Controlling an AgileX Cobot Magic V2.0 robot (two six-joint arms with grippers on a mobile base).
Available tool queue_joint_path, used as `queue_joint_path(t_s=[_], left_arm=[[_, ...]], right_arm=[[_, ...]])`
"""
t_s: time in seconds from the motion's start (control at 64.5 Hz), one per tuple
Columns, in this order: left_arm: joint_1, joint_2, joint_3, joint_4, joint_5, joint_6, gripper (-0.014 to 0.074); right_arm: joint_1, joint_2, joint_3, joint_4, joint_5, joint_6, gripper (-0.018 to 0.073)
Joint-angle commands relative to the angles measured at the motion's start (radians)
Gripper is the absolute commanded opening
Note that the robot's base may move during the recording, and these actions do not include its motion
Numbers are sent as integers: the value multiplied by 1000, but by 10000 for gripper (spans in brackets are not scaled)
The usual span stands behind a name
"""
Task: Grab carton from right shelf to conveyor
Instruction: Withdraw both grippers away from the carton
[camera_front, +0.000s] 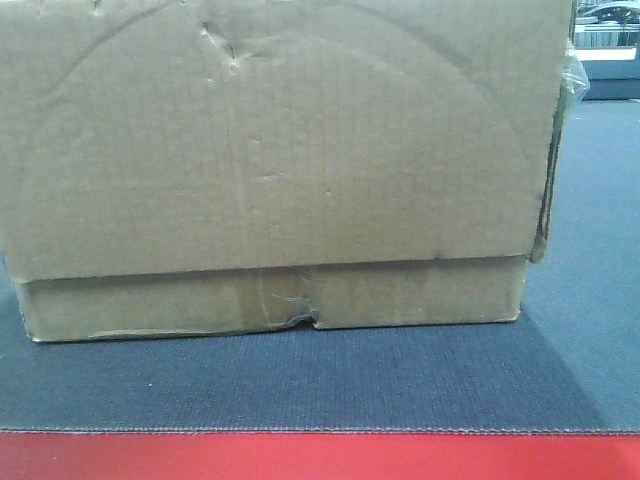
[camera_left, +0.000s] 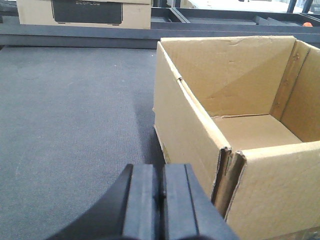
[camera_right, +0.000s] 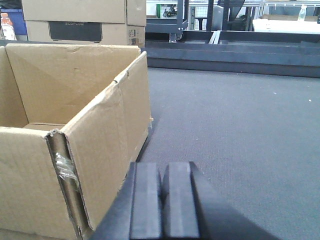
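Note:
The carton (camera_front: 270, 170), a plain brown open-topped cardboard box with a curved crease and a torn lower flap, sits on the dark grey conveyor (camera_front: 300, 385) belt behind its red edge strip (camera_front: 320, 456). In the left wrist view the carton (camera_left: 240, 115) is right of my left gripper (camera_left: 161, 172), which is shut and empty beside the box's left wall. In the right wrist view the carton (camera_right: 75, 125) is left of my right gripper (camera_right: 161, 172), which is shut and empty beside its right wall. The right shelf is out of view.
Other printed cardboard boxes (camera_left: 85, 12) stand beyond the belt's far edge, seen also in the right wrist view (camera_right: 85, 22). A dark frame rail (camera_right: 230, 52) runs along the far side. Open belt lies left (camera_left: 70, 125) and right (camera_right: 240, 130) of the carton.

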Motion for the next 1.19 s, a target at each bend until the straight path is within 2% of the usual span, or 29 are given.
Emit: queue_joint_path(t_s=[0.0,0.419,0.496,0.527,0.62,0.713,0.853,0.946,1.023,1.054,1.07,1.116,1.178], left_arm=[[1,-5,2,2,-26,-5,1],[1,-5,2,2,-26,-5,1],[2,-6,2,-13,-24,-5,1],[6,-11,2,-42,-24,-5,1],[57,-46,26,-56,-30,12,1],[128,-103,95,-141,-62,129,1],[247,-234,279,-273,-203,307,1],[308,-313,411,-279,-328,313,1],[329,-314,498,-279,-426,313,1],[329,-314,514,-279,-511,313,1],[329,-314,514,-279,-522,313,1],[329,-314,514,-279,-443,313,1],[329,-314,514,-279,-446,313,1]], right_arm=[[-3,-7,0,-11,-30,-7,-69],[-3,-7,0,-11,-30,-7,-69],[-3,-7,0,-11,-30,-7,-69],[-3,-7,0,-11,-30,-7,-69],[-3,-7,0,-11,-30,-7,-69],[-3,-7,0,-11,-30,-7,-69],[-3,-7,0,-11,-30,-7,-69],[-3,-7,0,-11,-32,-7,-69],[-3,-7,0,-11,-32,-7,-69],[-3,-7,0,-11,-32,-7,-69],[-3,-7,0,-11,-34,-7,-69],[-3,-7,0,-11,-36,-7,-69],[-3,-7,0,-11,-36,-7,-69]])
